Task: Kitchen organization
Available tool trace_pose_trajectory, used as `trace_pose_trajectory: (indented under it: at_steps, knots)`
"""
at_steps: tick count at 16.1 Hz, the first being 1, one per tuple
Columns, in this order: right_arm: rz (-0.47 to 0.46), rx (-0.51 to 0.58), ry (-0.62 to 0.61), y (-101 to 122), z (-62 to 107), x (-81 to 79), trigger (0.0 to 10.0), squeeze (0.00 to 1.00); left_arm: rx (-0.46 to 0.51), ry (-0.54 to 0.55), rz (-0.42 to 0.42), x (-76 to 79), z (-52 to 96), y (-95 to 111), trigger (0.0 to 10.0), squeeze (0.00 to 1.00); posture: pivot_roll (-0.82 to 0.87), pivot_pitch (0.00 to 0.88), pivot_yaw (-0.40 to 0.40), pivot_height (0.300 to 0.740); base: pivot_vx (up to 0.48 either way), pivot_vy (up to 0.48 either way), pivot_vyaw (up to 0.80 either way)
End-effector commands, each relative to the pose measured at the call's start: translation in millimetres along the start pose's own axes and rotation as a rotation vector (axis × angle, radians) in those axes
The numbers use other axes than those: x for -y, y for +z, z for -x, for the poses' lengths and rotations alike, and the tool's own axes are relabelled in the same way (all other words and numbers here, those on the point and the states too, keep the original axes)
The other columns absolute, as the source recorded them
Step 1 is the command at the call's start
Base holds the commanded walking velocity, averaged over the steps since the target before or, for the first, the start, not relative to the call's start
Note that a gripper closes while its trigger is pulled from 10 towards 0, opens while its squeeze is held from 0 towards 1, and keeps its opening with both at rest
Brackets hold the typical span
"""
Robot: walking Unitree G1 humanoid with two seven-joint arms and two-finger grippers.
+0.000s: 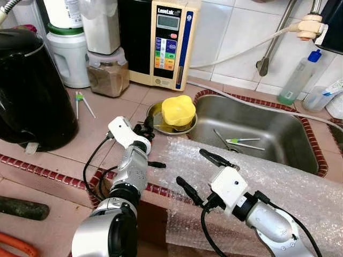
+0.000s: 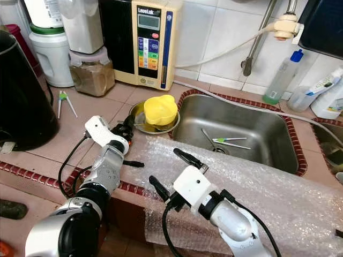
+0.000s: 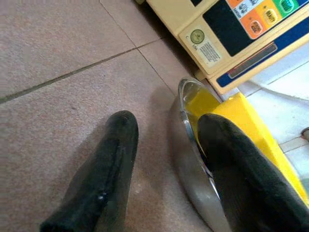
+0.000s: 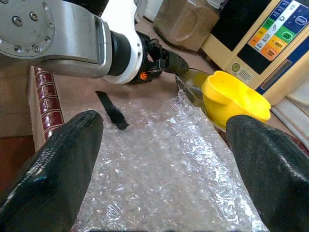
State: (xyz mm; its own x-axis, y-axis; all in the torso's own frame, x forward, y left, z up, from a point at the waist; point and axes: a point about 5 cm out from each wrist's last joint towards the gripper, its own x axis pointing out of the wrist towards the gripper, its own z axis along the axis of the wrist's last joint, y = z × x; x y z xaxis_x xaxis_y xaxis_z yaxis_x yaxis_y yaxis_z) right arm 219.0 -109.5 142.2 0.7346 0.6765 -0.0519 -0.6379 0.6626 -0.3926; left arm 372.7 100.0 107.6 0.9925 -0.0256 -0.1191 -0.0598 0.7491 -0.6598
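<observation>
Steel bowl (image 1: 172,124) with a yellow lid-like plastic piece (image 1: 178,110) in it sits on the tiled counter (image 1: 102,126), just beside the left rim of the sink (image 1: 257,134). Nearest the robot, a sheet of bubble wrap (image 1: 278,187) drapes over the counter's front edge and along the sink's near rim. The right gripper (image 1: 199,172) hovers above this sheet with its two black fingers spread wide and nothing between them. A loose black strip (image 4: 111,110) lies on the counter at the wrap's left edge. The left gripper (image 1: 148,127) reaches to the bowl's near-left rim; its fingers are parted, one just over the rim, short of the yellow piece, and one outside on the tile, straddling the rim; whether they press on it cannot be told. Tile with a small pair of green-tipped tongs on it lies to the left of the bowl, up to a black kettle (image 1: 29,91). Farther back stand a jar of brown powder (image 1: 109,75), a white container (image 1: 69,56) and a cream water ioniser (image 1: 163,40) against the wall. Utensils (image 1: 238,142) lie in the sink basin.
</observation>
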Motion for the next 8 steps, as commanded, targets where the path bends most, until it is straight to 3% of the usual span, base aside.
trace_pose_trajectory:
  at_steps: [1,4,8]
  knots:
    - [0.018,0.002,-0.018,2.2,1.0,6.9,10.0,0.56,-0.018,0.074,-0.007,-10.7,1.8,-3.7,0.0,0.0,0.0,0.0,-0.061,0.74,0.0,0.0,0.0]
    - [0.024,0.006,-0.027,1.7,-1.6,10.2,10.0,0.49,0.018,0.108,-0.029,-15.7,0.2,5.9,0.0,0.0,0.01,0.0,-0.061,0.74,0.0,0.0,0.0]
    - [0.024,0.024,-0.032,1.9,-9.6,9.6,10.0,0.48,0.066,0.146,-0.043,-21.5,-2.9,22.8,0.0,0.0,0.04,0.0,-0.055,0.74,0.0,0.0,0.0]
